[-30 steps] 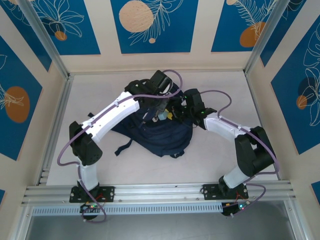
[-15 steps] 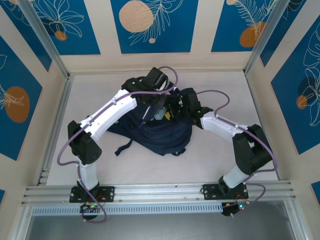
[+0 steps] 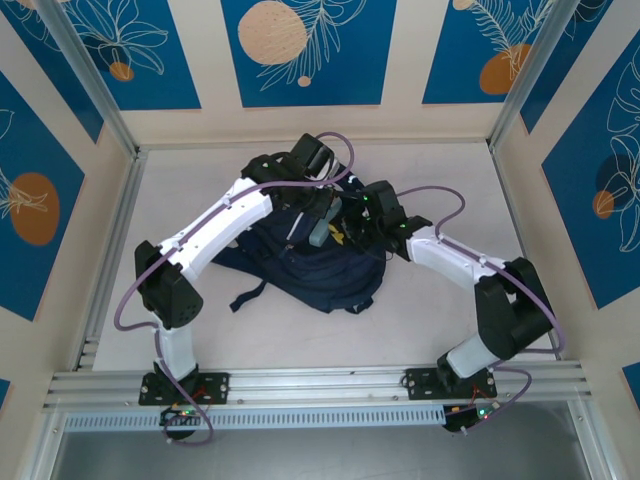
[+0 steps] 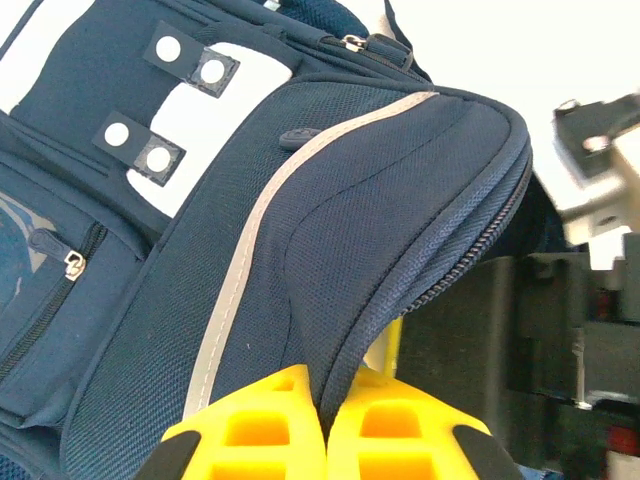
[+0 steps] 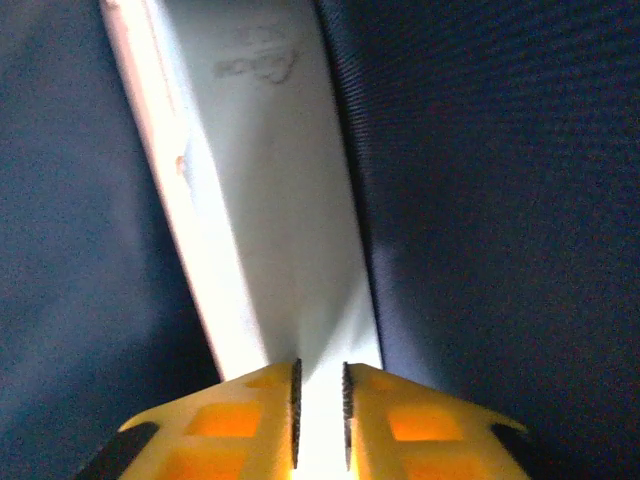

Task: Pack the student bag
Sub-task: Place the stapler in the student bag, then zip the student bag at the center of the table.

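Note:
The student bag [image 3: 320, 275], dark navy with a pale stripe [image 4: 240, 270], lies mid-table. My left gripper [image 3: 322, 205] is at its far end, shut on the fabric edge of the bag's opening [image 4: 328, 400], and holds the flap up beside the zip. From the right, my right gripper [image 3: 345, 222] reaches into the opening. Its jaws [image 5: 320, 385] are nearly shut in front of a thin white flat item [image 5: 270, 180], which stands between dark navy walls [image 5: 500, 200] inside the bag. That pale item [image 3: 319, 234] shows between the two grippers from above.
A bag strap [image 3: 245, 293] trails toward the left arm's base. Aluminium rails [image 3: 110, 230] and upright walls close the table on the left, back and right. Bare tabletop [image 3: 450, 170] lies right of the bag.
My right gripper has drawn back slightly to the right, and its jaws are nearly shut in front of the white item. The left gripper kept its hold and shifted slightly back.

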Robot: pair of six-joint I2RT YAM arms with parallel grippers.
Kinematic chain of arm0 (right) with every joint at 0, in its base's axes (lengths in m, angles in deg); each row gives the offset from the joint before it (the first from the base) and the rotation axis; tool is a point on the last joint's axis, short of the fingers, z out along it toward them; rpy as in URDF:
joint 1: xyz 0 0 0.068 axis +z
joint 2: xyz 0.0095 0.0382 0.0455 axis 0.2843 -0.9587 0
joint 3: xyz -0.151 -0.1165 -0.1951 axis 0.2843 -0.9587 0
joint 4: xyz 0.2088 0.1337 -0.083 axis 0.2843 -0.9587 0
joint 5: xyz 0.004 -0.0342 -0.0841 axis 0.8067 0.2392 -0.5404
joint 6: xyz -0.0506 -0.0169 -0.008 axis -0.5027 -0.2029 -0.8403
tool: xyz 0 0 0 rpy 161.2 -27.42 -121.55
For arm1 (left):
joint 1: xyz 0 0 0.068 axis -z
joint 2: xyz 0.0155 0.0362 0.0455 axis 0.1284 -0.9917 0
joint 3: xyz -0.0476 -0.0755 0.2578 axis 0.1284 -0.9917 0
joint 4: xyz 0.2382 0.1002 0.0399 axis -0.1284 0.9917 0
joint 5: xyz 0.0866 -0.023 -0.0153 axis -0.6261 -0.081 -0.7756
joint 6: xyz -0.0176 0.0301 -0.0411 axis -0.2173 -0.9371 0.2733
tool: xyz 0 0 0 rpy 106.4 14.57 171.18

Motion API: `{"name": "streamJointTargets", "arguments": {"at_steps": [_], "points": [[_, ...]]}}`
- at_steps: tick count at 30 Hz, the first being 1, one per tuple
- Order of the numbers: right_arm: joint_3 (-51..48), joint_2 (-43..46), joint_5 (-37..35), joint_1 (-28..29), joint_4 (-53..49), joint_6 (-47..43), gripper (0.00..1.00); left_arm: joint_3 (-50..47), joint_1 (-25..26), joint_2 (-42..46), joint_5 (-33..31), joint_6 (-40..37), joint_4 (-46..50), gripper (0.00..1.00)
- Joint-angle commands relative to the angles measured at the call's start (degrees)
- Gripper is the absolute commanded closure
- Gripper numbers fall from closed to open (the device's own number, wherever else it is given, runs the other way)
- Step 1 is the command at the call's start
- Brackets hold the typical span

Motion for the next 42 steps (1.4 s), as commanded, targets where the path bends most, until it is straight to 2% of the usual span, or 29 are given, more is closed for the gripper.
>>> {"name": "streamJointTargets", "arguments": {"at_steps": [1, 8, 15, 17, 22, 27, 32, 34, 37, 39, 42], "points": [[1.95, -3.45, 3.91, 1.06, 1.76, -1.45, 0.84, 0.85, -0.62, 4.19, 2.34, 1.35, -5.52, 1.0], [6.31, -6.44, 8.41, 1.27, 4.16, -6.86, 0.87, 0.08, -0.67, 4.11, 3.12, 1.55, -6.31, 1.0], [3.06, 1.56, 6.05, -1.38, -2.08, -12.43, 0.77, -1.82, -0.66, 4.08, 3.7, 1.72, -6.57, 0.99], [1.42, 5.04, 4.44, -2.31, -5.34, -13.92, 0.72, -2.54, -0.63, 4.39, 3.7, 2.09, -6.57, 0.93], [-3.41, 14.93, -0.83, -4.43, -13.71, -17.04, 0.63, -6.69, -1.41, 7.51, 5.15, 4.85, -7.94, 0.63], [-5.14, 22.58, -6.44, -5.96, -22.14, -20.22, 0.5, -16.97, -3.01, 14.8, 5.9, 7.51, -11.89, 0.41], [-4.02, 26.02, -8.24, -6.84, -26.32, -26.66, 0.26, -30.77, -5.24, 23.93, 4.26, 5.57, -15.54, 0.32], [-3.45, 26.32, -7.58, -7.01, -26.41, -28.99, 0.19, -36.56, -5.88, 27.5, 3.38, 4.07, -16.75, 0.3], [-2.53, 26.05, -5.86, -6.97, -26.1, -31.44, 0.12, -45.17, -6.32, 32.41, 4.83, -0.28, -19.9, 0.28], [-2.32, 25.69, -4.47, -6.85, -25.12, -32.58, 0.09, -50.08, -6.6, 34.76, 8.05, -2.63, -21.83, 0.27], [-3.0, 25.48, -2.12, -6.42, -21.95, -34.09, 0.07, -53.52, -7.07, 35.7, 12.1, -3.42, -23.03, 0.27]]}}
